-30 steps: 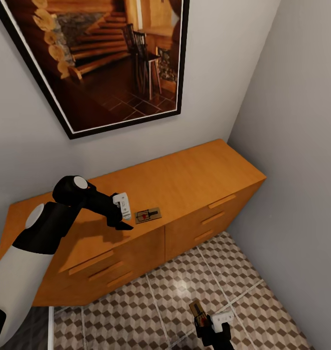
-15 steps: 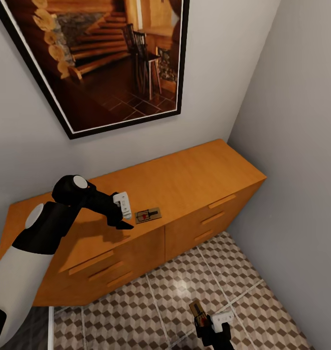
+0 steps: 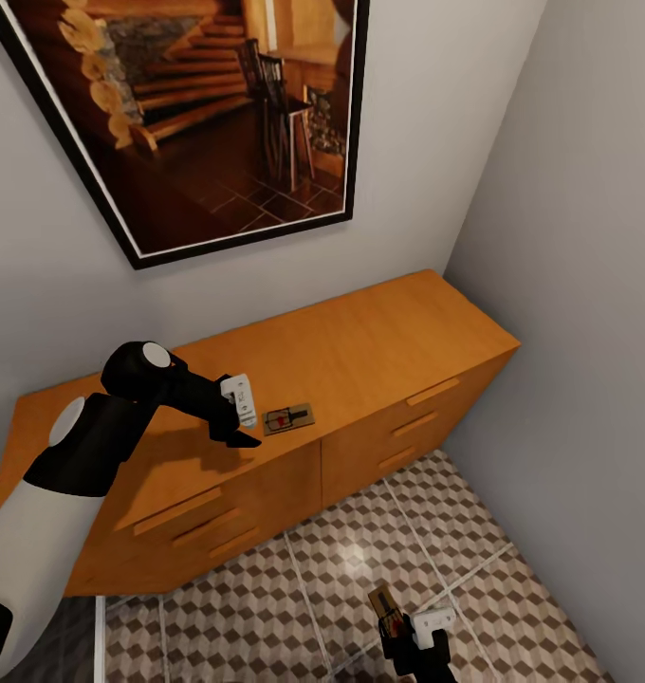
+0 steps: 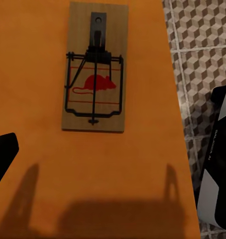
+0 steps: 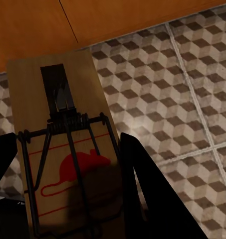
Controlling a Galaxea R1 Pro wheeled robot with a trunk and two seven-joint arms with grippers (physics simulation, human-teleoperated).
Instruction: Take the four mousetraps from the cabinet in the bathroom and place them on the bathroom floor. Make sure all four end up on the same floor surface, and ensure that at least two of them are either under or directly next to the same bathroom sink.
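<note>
One mousetrap (image 3: 288, 418) lies flat on the cabinet (image 3: 379, 351) top near its front edge, long axis running roughly along that edge. The left end effector (image 3: 239, 438) hovers just beside it, jaws spread wide. The picture (image 3: 199, 114) sits slightly higher than a second ago; the arms have not moved. The right wrist view shows the right end effector (image 5: 68, 199) gripping a second mousetrap (image 5: 60, 144) above the bathroom floor (image 5: 192, 99).

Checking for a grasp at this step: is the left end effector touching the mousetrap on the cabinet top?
Apart. In the left wrist view, the mousetrap lies flat on the cabinet, with bare wood between it and the left end effector's fingertip.
</note>
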